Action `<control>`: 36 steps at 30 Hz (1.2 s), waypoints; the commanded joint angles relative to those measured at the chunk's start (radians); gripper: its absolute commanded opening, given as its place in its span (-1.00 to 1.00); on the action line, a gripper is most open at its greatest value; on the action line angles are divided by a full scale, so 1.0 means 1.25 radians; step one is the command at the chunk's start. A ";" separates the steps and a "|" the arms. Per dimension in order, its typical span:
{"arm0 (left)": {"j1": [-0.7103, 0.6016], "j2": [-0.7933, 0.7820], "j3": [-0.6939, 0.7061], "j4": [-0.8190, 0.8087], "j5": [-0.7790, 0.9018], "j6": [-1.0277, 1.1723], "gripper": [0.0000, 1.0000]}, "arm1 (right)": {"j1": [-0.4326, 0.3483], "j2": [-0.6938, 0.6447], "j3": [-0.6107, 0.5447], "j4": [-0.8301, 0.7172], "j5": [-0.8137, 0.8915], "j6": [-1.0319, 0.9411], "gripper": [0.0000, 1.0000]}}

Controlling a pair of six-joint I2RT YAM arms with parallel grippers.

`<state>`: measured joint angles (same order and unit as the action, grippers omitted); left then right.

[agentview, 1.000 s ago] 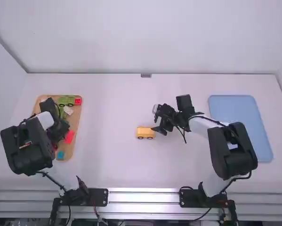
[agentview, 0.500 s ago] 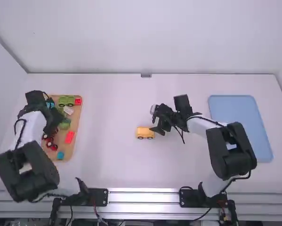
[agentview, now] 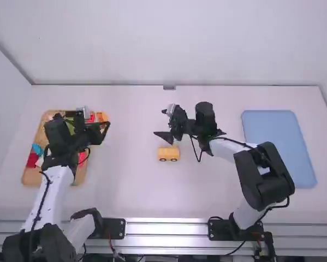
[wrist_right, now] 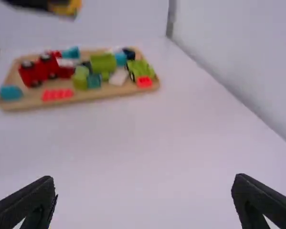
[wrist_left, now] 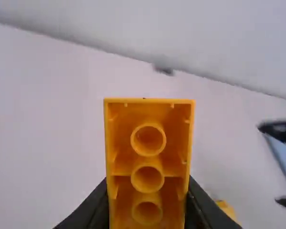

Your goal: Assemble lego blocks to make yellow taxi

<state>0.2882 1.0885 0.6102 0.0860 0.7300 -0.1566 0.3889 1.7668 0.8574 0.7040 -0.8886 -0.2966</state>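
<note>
The left gripper (agentview: 103, 126) clamps an orange-yellow block (wrist_left: 148, 186), hollow underside toward its wrist camera, by the wooden tray (agentview: 30, 177) of colored pieces, while the right gripper (agentview: 159, 123), fingers spread, hangs near the yellow wheeled car (agentview: 168, 152) mid-table, well apart from the blue tray (agentview: 275, 142).

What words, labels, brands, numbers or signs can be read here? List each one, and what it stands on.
None can be read: not on the orange block in the left pincer, the yellow wheeled piece, the wooden tray or the blue tray.
</note>
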 commanded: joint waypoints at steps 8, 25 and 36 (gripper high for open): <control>-0.165 0.175 -0.057 0.392 0.338 0.012 -0.95 | -0.029 -0.016 0.001 0.176 -0.201 0.320 0.96; -0.322 0.463 0.042 0.825 0.472 -0.087 -0.96 | -0.044 -0.016 0.028 0.208 -0.268 0.478 0.34; -0.323 0.464 0.045 0.818 0.472 -0.084 -0.95 | -0.043 -0.016 0.027 0.208 -0.282 0.462 -0.89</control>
<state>-0.1154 1.6650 0.6453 1.1030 1.2930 -0.2771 0.3386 1.7664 0.8665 0.9642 -1.2488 0.2695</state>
